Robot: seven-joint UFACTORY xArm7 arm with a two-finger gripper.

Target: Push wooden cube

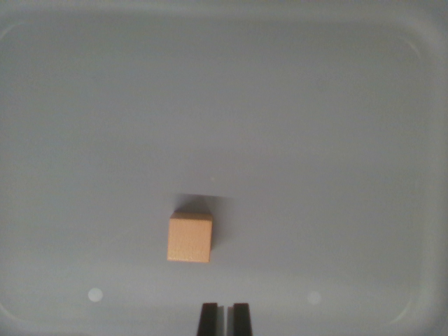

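Push not yet begun, by appearance: wooden cube (190, 238) sitting flat in grey tray (63, 105), lower centre of wrist view, apart from gripper (225, 318). Dark fingers (208, 319) showing at bottom edge, nearly together, holding nothing. Cube: matte, pale orange-tan, square-edged. Tray: smooth plastic, rounded corners.
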